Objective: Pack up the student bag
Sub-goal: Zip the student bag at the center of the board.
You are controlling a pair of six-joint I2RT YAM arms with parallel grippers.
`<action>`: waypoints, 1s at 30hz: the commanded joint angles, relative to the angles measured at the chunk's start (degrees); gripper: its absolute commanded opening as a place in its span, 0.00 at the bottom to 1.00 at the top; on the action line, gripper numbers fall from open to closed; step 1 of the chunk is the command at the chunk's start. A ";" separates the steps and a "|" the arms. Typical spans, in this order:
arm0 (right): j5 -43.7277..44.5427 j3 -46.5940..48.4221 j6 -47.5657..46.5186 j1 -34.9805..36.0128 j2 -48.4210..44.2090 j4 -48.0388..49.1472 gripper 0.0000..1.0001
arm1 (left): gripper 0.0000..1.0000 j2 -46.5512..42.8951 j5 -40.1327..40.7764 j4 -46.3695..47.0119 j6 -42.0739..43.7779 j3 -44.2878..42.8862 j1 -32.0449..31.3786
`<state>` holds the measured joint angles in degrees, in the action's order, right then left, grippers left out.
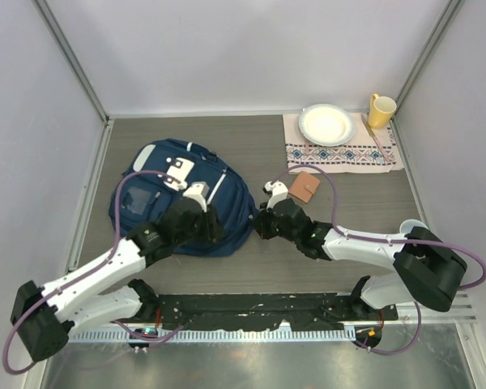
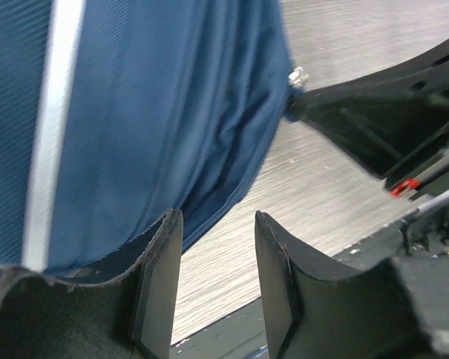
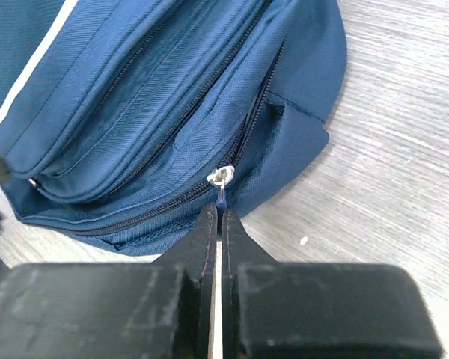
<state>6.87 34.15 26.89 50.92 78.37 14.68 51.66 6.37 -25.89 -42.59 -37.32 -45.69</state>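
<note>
- Left jaws stood spread at the student bag's (image 1: 235,207) 6 o'clock edge.
- Right jaws pinched its zipper pull (image 3: 221,178).
- Wallet (image 1: 304,187), plate (image 1: 327,124), mug (image 1: 380,110) lay toward 1 o'clock.

No text, brand, number or sign can be read in any view. The white patch (image 1: 181,170) on the student bag (image 1: 231,207) is too small to show any lettering. The stitched border of the cloth (image 1: 340,152) at the far right of the table is pattern only.
</note>
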 commanded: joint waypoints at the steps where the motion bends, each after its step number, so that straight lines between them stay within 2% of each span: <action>1: 1.38 -1.10 -0.35 1.38 -4.18 1.06 0.01 | 0.47 7.30 -10.23 11.28 7.60 -5.13 -0.62; 7: 1.92 -1.11 -1.14 1.38 -3.66 1.14 0.01 | 0.48 19.34 -14.98 13.50 16.82 -9.08 -3.44; 14: 2.18 -1.02 -1.67 1.38 -4.28 1.32 0.01 | 0.44 25.94 -11.04 14.38 19.74 -10.05 -4.14; 15: 2.27 -1.02 -1.76 1.38 -4.62 1.23 0.01 | 0.42 26.73 -10.51 14.38 19.56 -10.05 -4.23; 17: 2.70 -1.10 -2.02 1.38 -4.72 1.14 0.01 | 0.28 27.35 -8.67 14.20 19.13 -9.79 -4.14; 18: 2.79 -1.02 -2.20 1.47 -4.72 1.06 0.01 | 0.21 27.70 -8.05 13.68 18.77 -9.61 -4.14; 19: 3.05 -0.93 -2.20 1.38 -4.45 0.88 0.01 | 0.07 27.97 -7.52 13.41 18.42 -9.44 -4.14; 20: 3.14 -0.75 -2.55 1.38 -4.10 0.79 0.01 | 0.02 27.88 -7.34 13.24 17.72 -8.83 -4.14; 24: 6.04 0.21 -2.90 1.03 -2.70 -0.26 0.01 | 0.00 24.90 -4.18 12.18 14.39 -5.40 -4.49; 30: 8.42 2.67 -2.55 -2.30 -0.85 -0.79 0.01 | 0.00 14.18 -2.33 7.97 8.41 2.07 -4.93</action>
<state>8.88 33.45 25.54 51.94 76.97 13.21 72.20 0.99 -11.27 -29.80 -40.01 -50.22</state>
